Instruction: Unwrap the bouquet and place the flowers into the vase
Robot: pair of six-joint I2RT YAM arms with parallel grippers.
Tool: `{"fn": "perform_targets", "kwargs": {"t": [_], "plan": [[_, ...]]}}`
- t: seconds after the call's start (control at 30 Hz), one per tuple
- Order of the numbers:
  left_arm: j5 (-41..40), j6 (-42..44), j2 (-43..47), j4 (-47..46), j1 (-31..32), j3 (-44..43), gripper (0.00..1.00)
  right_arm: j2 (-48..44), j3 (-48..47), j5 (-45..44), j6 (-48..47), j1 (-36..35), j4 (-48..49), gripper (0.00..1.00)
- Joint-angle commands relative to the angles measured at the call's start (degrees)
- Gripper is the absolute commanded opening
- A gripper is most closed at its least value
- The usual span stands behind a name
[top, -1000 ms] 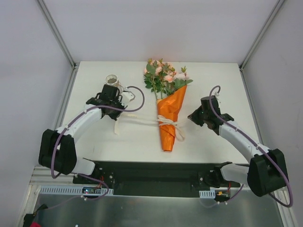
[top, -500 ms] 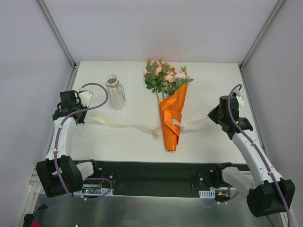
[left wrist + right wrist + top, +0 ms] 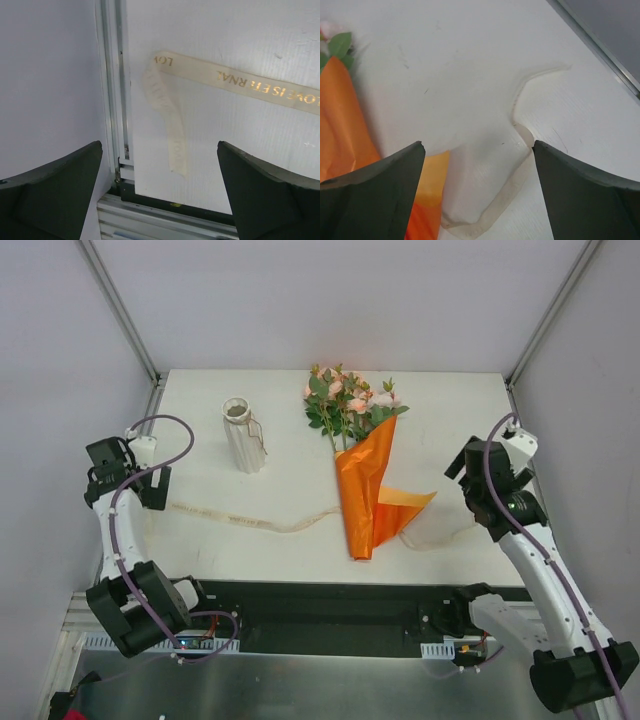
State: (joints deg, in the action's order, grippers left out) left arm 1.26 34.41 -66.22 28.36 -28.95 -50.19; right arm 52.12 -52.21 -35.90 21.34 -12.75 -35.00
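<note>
Left end effector, right end effector: both open, empty. Risk: ribbon crossing bouquet could drag it, spilling flowers.

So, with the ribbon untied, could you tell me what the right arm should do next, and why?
Probably bring the right gripper across to the loose flap of the orange paper and pinch it: the ribbon lies slack on the table, its jaws stand open and empty, and the paper is only partly open around the flowers.

white table | aluminium rail (left edge) | black base plate
</note>
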Motion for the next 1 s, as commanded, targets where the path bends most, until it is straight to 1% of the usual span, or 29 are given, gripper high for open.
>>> {"fn": "perform_targets", "kwargs": {"t": [0.0, 0.03, 0.07, 0.1, 0.13, 0.17, 0.2, 0.27, 0.3, 0.37, 0.4, 0.43, 0.47, 0.5, 0.57, 0.6, 0.67, 0.7, 0.87, 0.97], "plan": [[9.27, 1.36, 5.21, 6.51, -0.32, -5.24, 0.99, -0.98, -3.25, -3.75, -7.88, -11.64, 0.63, 0.95], [13.38, 1.44, 5.65, 9.93, -0.14, -6.48, 0.99, -0.36, -3.17, -1.74, -9.2, -13.51, 1.68, 0.95], [15.77, 1.53, 6.62, 11.79, -0.14, -8.93, 0.99, 0.35, -3.08, 0.89, -10.17, -15.44, 4.74, 0.94], [17.71, 1.53, 7.06, 13.2, -0.14, -10.09, 0.99, 2.09, -2.82, 5.7, -11.14, -18.85, 6.16, 0.93], [21.82, 1.62, 7.5, 16.0, -0.14, -11.23, 0.99, 3.15, -2.38, 7.93, -13.5, -20.71, 7.65, 0.93], [23.34, 1.71, 8.11, 16.98, -0.14, -12.98, 0.99, 4.47, -2.46, 9.6, -15.26, -22.65, 9.93, 0.92], [24.66, 1.71, 8.21, 17.86, -0.14, -13.69, 0.99, 7.27, -2.72, 9.19, -17.8, -27.71, 10.3, 0.92], [28.09, 1.8, 7.86, 20.49, -0.14, -15.27, 0.99, 10.27, -4.83, 7.86, -24.56, -32.84, 8.39, 0.94], [28.88, 1.8, 7.51, 21.2, -0.14, -15.46, 0.99, 12.72, -5.44, 8.82, -26.6, -37.13, 7.5, 0.96], [30.11, 1.89, 6.46, 21.91, -0.06, -15.29, 0.99, 14.06, -6.59, 10.05, -31.16, -41.37, 4.61, 0.98], [30.29, 1.97, 6.1, 21.83, -0.14, -15.11, 0.99, 14.93, -6.94, 12.5, -31.8, -44.43, 3.46, 1.0], [30.38, 1.97, 5.84, 21.83, -0.06, -14.85, 0.99, 15.46, -7.38, 12.17, -31.72, -46.03, 2.32, 1.0], [30.56, 1.97, 5.49, 21.83, 0.03, -14.32, 0.99, 15.82, -7.47, 12.69, -32.41, -47.61, 0.13, 0.97], [30.56, 1.97, 5.48, 21.83, 0.12, -14.06, 0.99, 16.6, -7.56, 13.22, -32.68, -50.32, -1.02, 0.96], [30.56, 2.32, 6.09, 21.91, 0.21, -13.09, 0.99, 17.57, -7.47, 12.61, -33.73, -53.41, -4.52, 0.96], [30.56, 2.5, 6.36, 21.83, 0.38, -12.74, 0.99, 18.88, -7.47, 11.13, -33.74, -56.39, -5.94, 0.96], [30.39, 2.94, 7.15, 21.91, 0.82, -11.6, 0.99, 20.47, -7.56, 9.37, -33.65, -59.21, -9.1, 0.96], [30.3, 3.11, 7.24, 22.18, 1.09, -11.16, 0.99, 22.22, -7.39, 7.18, -33.56, -62.01, -9.73, 0.96], [30.65, 3.03, 8.82, 22.62, 2.4, -8.26, 0.99, 28.72, -6.68, 2.33, -32.86, -66.86, -11.14, 0.96], [30.47, 3.11, 9.52, 22.88, 2.85, -7.55, 0.99, 31.45, -6.07, -0.92, -32.68, -68.19, -10.79, 0.96]]}}
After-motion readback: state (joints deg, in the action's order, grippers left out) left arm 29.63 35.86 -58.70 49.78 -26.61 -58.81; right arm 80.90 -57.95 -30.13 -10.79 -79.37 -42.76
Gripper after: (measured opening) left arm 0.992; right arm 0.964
